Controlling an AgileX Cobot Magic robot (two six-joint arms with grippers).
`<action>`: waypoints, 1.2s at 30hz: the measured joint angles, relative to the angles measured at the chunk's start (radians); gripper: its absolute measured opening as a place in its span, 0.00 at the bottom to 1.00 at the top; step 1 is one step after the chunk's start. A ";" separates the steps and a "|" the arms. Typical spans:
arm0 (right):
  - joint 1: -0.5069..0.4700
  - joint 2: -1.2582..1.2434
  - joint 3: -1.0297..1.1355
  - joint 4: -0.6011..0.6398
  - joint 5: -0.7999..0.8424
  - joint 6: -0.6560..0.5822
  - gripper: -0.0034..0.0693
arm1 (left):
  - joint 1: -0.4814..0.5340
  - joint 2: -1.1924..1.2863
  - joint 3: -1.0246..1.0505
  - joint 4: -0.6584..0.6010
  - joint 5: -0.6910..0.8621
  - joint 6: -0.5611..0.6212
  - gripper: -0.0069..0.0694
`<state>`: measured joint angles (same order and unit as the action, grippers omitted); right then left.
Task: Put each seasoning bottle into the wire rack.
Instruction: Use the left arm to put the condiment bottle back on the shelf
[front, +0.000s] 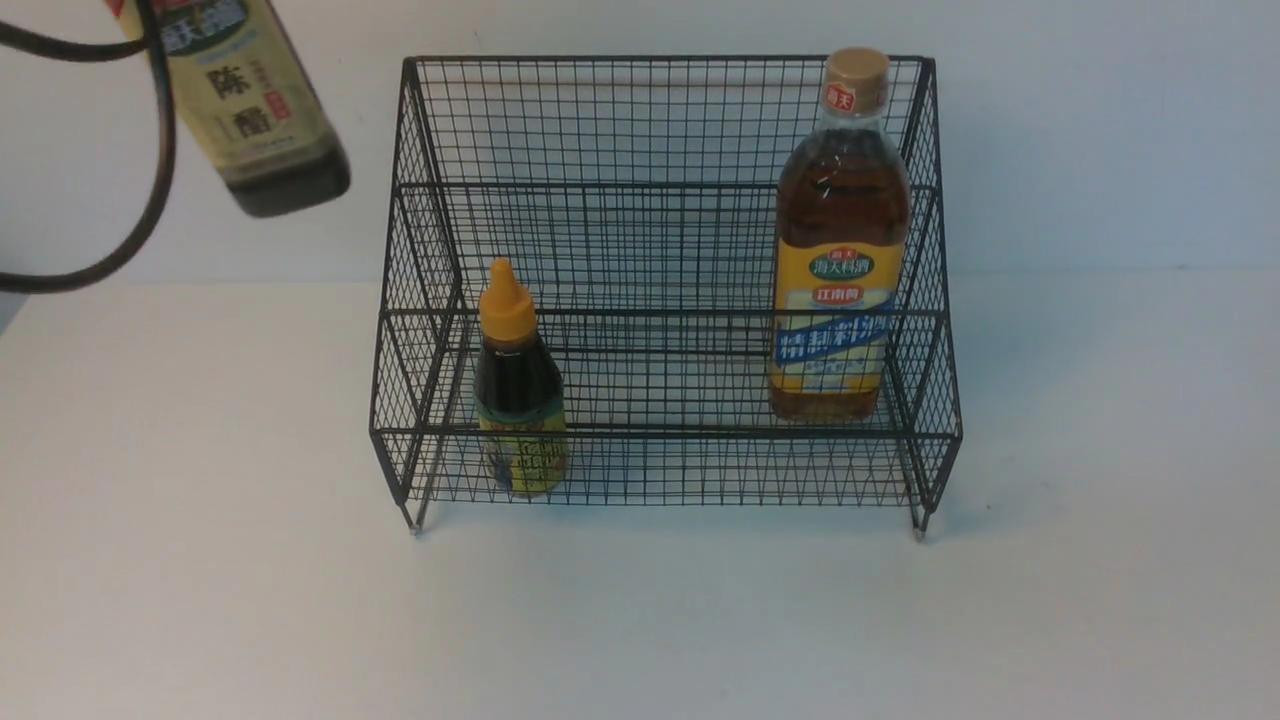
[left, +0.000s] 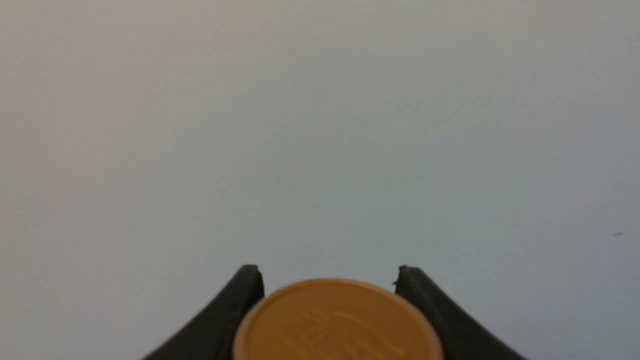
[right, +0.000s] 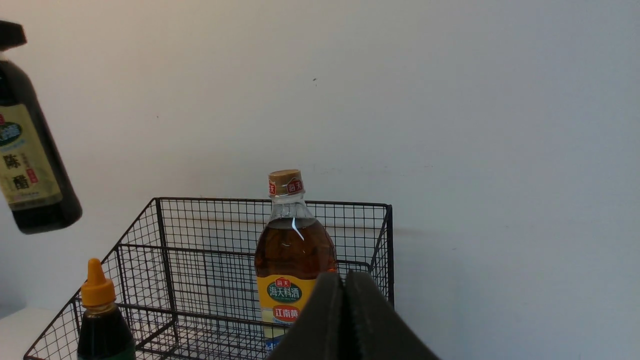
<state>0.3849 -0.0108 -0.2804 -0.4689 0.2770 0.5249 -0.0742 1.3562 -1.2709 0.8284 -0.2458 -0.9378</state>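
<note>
- Left gripper (left: 326, 270): fingers (left: 235, 315) part-spread, clamped either side of gold cap (left: 335, 325) of tall dark bottle (front: 255, 110).
- Tall dark bottle: cream label, airborne, tilted, outside wire rack (front: 660, 250), up beside its left wall.
- Small dark bottle (front: 518, 395), orange nozzle cap: upright, front lower tier, left end.
- Large amber bottle (front: 838, 250): upright, right end of rack, farther back than small dark bottle; tier unclear.
- Right gripper (right: 345, 274): fingers pressed together, empty.
- Rack stands on white table (front: 200, 550).

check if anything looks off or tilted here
The tall dark bottle hangs tilted in the air left of the wire rack, gripped by the left gripper. The small bottle and amber bottle stand upright inside.
</note>
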 joint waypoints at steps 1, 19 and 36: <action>0.000 0.000 0.000 0.000 0.000 0.000 0.03 | -0.048 0.024 -0.036 0.045 0.013 -0.025 0.49; 0.000 0.000 0.000 0.000 0.000 0.000 0.03 | -0.207 0.242 -0.126 0.091 0.057 -0.028 0.49; 0.000 0.000 0.000 0.000 0.000 0.000 0.03 | -0.207 0.333 -0.126 0.401 0.039 -0.285 0.49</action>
<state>0.3849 -0.0108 -0.2804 -0.4689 0.2772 0.5249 -0.2816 1.6891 -1.3971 1.2297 -0.2071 -1.2230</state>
